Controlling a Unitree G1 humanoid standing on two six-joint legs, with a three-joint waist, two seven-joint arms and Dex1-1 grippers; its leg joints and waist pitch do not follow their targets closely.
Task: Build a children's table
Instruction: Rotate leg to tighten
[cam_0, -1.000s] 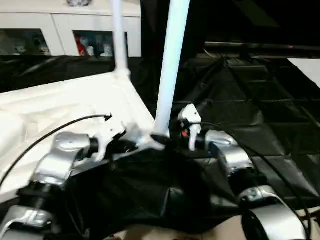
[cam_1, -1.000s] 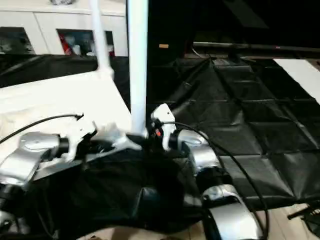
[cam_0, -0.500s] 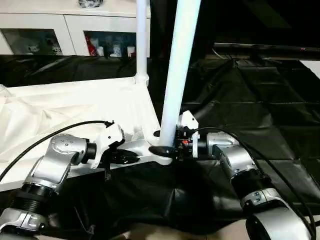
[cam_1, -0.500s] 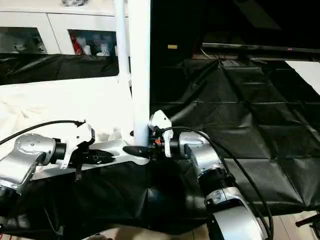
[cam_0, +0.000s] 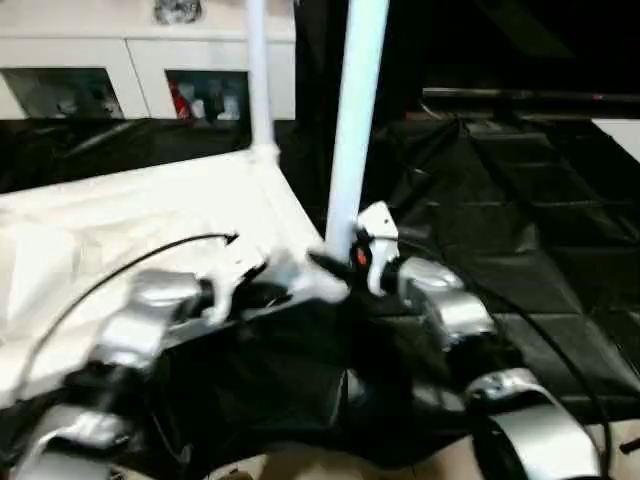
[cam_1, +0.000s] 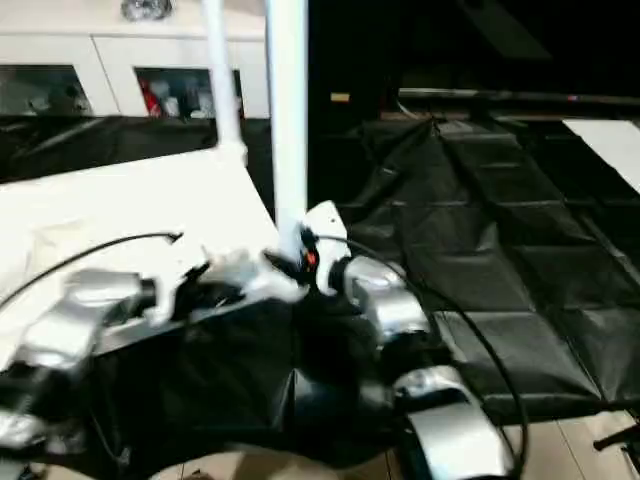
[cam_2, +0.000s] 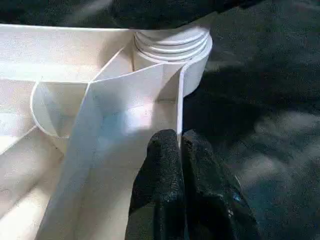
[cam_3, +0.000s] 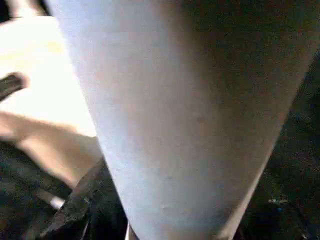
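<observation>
black crinkled sheeting (cam_0: 520, 230) covers the floor, white glass-door cabinet (cam_0: 130, 85) behind; the upturned white plastic tabletop (cam_0: 140, 220) lies on it, ribbed underside up, one smooth tube leg (cam_0: 258, 80) standing in the far corner socket and the near leg (cam_0: 355, 120) upright at the near threaded socket (cam_2: 172, 42). left tool (cam_2: 181, 165) is pinched closed on the thin rim wall by that socket, right tool (cam_0: 335, 268) clamps the near leg's base. risk as i read it: slick tube slipping or tilting in the grip and cross-seating, or the flexible rim bending so the tabletop shifts.

Both silver forearms reach forward and inward; the left gripper (cam_2: 181, 150) has its black fingers pressed together on a thin edge; the right gripper (cam_0: 335, 268) grips at its wrist's left.
</observation>
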